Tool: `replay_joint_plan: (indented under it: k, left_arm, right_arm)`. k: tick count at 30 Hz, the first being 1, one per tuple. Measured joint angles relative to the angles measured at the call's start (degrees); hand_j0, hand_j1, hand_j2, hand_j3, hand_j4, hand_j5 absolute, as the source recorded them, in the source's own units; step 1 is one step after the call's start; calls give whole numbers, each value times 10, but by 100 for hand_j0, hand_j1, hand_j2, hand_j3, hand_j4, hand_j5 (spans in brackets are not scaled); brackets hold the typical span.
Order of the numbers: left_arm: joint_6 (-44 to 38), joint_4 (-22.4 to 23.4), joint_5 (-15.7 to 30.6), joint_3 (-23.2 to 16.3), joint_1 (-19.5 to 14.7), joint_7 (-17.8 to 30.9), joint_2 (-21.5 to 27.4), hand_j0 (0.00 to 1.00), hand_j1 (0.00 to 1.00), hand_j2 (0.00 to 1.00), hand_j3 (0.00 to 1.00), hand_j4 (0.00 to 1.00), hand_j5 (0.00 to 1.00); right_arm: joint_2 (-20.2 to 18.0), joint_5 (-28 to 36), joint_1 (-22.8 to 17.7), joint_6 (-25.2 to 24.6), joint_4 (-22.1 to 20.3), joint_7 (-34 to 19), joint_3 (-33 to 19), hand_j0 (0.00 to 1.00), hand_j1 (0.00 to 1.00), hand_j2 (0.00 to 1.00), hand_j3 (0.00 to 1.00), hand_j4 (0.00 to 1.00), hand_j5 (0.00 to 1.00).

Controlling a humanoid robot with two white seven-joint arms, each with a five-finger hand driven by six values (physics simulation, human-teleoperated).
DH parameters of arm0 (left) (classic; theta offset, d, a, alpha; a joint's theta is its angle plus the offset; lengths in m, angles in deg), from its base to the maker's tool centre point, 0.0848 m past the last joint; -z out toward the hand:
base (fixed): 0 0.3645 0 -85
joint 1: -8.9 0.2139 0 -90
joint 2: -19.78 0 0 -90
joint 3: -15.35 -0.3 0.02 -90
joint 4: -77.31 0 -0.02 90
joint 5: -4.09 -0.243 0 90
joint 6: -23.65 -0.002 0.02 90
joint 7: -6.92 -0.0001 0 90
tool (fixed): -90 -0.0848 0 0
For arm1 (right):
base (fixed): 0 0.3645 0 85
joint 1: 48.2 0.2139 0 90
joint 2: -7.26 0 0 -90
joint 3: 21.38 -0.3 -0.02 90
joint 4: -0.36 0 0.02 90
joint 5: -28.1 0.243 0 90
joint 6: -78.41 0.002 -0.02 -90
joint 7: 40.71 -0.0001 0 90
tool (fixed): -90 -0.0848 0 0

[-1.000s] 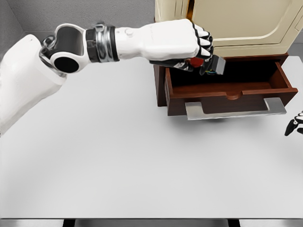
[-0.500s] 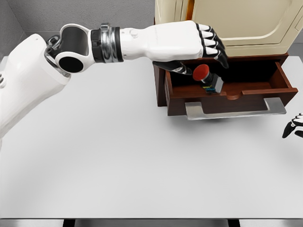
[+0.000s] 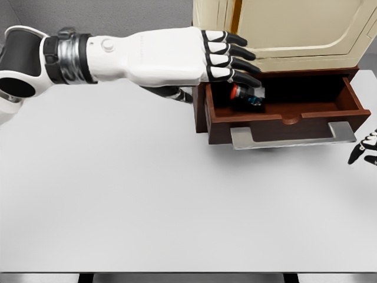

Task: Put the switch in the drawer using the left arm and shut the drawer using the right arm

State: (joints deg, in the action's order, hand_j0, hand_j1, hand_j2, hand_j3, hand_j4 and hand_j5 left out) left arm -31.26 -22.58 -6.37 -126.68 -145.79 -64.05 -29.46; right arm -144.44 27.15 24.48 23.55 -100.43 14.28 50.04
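Note:
The switch (image 3: 246, 95), a small grey box with a red button, lies on its side inside the open brown drawer (image 3: 283, 115), at its left end. My left hand (image 3: 227, 56) hovers just above and left of it with fingers stretched out flat, holding nothing. The drawer stands pulled out, its metal handle (image 3: 293, 136) facing me. Only the black fingertips of my right hand (image 3: 364, 150) show at the right edge, beside the drawer's right front corner and apart from it.
A cream cabinet (image 3: 288, 29) sits on top of the drawer unit at the back. The white table (image 3: 147, 200) stretches in front and to the left. My left forearm (image 3: 118, 56) crosses the table's far left part.
The left hand has let go of the switch, which dropped and tipped onto its side in the drawer. The hand spread flat and the arm drew back to the left. The right hand edged slightly up.

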Motion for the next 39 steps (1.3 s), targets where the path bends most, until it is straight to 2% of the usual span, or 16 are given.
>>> replay_joint_plan:
  k: [2, 3, 5, 6, 7, 10, 17, 27, 30, 39]
  left_arm:
    - [0, -3, 9, 1, 12, 0, 65, 100, 100, 100, 100, 100, 100]
    - [0, 2, 17, 2, 30, -1, 94, 100, 100, 100, 100, 100, 100]
    - [0, 38, 33, 3, 68, 0, 135, 100, 100, 100, 100, 100, 100]
    - [0, 56, 36, 3, 89, 1, 147, 100, 100, 100, 100, 100, 100]
    - [1, 73, 37, 3, 127, 2, 154, 100, 100, 100, 100, 100, 100]
    - [0, 99, 30, 1, 146, 4, 158, 100, 100, 100, 100, 100, 100]
    - [0, 114, 2, 1, 146, 5, 154, 100, 100, 100, 100, 100, 100]
    - [0, 116, -1, 1, 147, 5, 152, 100, 100, 100, 100, 100, 100]
    - [0, 115, 0, 1, 147, 5, 152, 100, 100, 100, 100, 100, 100]
    - [0, 115, 0, 0, 147, 5, 152, 100, 100, 100, 100, 100, 100]
  right_arm:
    - [-7, -1, 8, 0, 0, 0, 17, 48, 48, 48, 48, 48, 48]
    - [-10, -3, 14, 0, 0, 0, 25, 48, 48, 48, 48, 48, 48]
    - [-14, 7, 20, -14, 2, 0, 35, 49, 49, 49, 49, 49, 49]
    - [-17, 9, 22, -18, 2, 0, 38, 49, 49, 49, 49, 49, 49]
    - [-19, 5, 30, -15, 2, -1, 42, 49, 49, 49, 49, 49, 49]
    - [-23, 2, 55, -17, 3, -5, 59, 49, 49, 49, 49, 49, 49]
    - [-23, -4, 59, -2, 3, -1, 82, 49, 49, 49, 49, 49, 49]
    - [-22, -3, 96, 0, 4, 0, 92, 50, 50, 50, 50, 50, 50]
    - [-23, 10, 101, -20, 6, -8, 103, 50, 50, 50, 50, 50, 50]
    - [-20, 1, 141, -1, 7, 0, 136, 50, 50, 50, 50, 50, 50]
